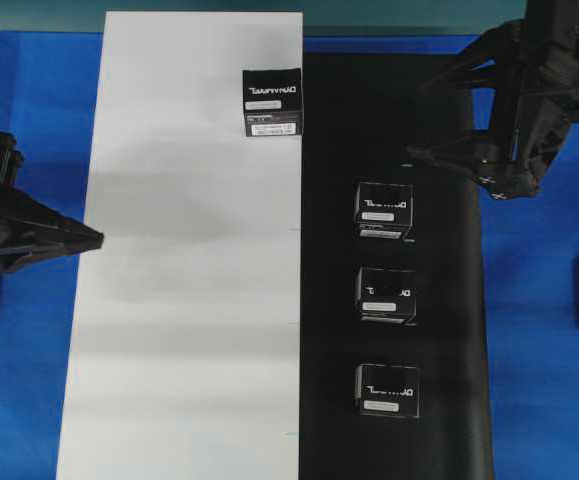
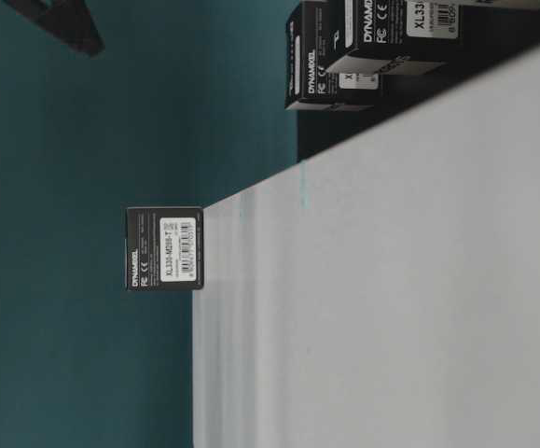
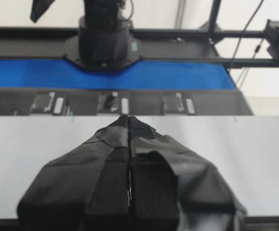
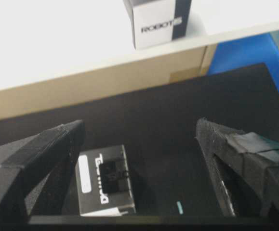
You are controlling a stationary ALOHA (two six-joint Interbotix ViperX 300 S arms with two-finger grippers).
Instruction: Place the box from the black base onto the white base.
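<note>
Both right gripper (image 4: 139, 159) jaws wide, empty.

White base (image 1: 169, 300) was mostly bare; only one box (image 1: 272, 103) stood on it, at its far inner edge. Three boxes (image 1: 384, 210) (image 1: 386, 295) (image 1: 388, 390) lined the black base (image 1: 449, 320) in a row, with gaps between them and bare strips on both sides. Right gripper (image 1: 444, 120) hung wide open above the black base's far end, over bare sheet beyond the first box. Left gripper (image 1: 94, 238), pads pressed together, poked over the white base's outer edge.
</note>
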